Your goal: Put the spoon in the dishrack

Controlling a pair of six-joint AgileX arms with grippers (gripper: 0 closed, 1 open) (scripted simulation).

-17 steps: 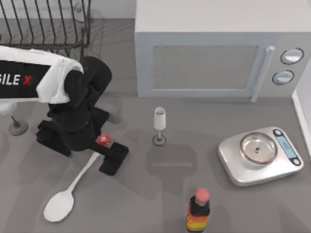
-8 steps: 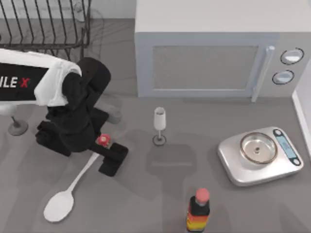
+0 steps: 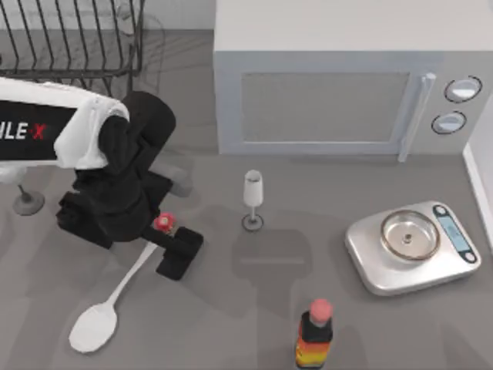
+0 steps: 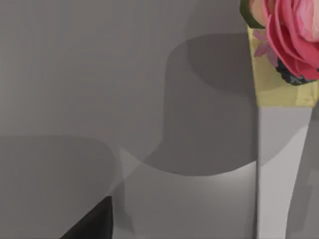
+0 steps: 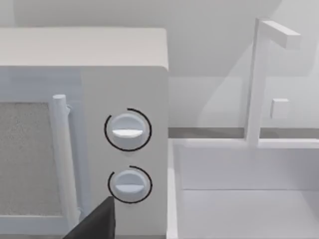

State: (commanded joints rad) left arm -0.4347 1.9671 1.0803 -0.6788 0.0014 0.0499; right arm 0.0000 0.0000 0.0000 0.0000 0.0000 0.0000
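- Top view: left gripper (image 3: pixel 165 233) low over the table (image 3: pixel 254 308) at roughly 8 o'clock, straddling the handle end of the spoon (image 3: pixel 115 297) by its red knob; clenched or released, cannot tell.
- Spoon flat on the table, bowl toward 7 o'clock, handle running up toward the gripper.
- Dishrack (image 3: pixel 73 38) at 11 o'clock, well apart from the spoon.
- Stemmed glass (image 3: pixel 253 199) near centre; microwave (image 3: pixel 339 77) at 1 o'clock; scale (image 3: pixel 412 247) at 4 o'clock; bottle (image 3: pixel 314 335) at 6 o'clock.
- Left wrist view: spoon handle (image 4: pixel 276 169) and knob close up.
- Right wrist view: microwave dials (image 5: pixel 128 130); right gripper's jaws not discernible.

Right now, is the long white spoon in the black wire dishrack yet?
No. The spoon lies on the table; the dishrack stands behind.
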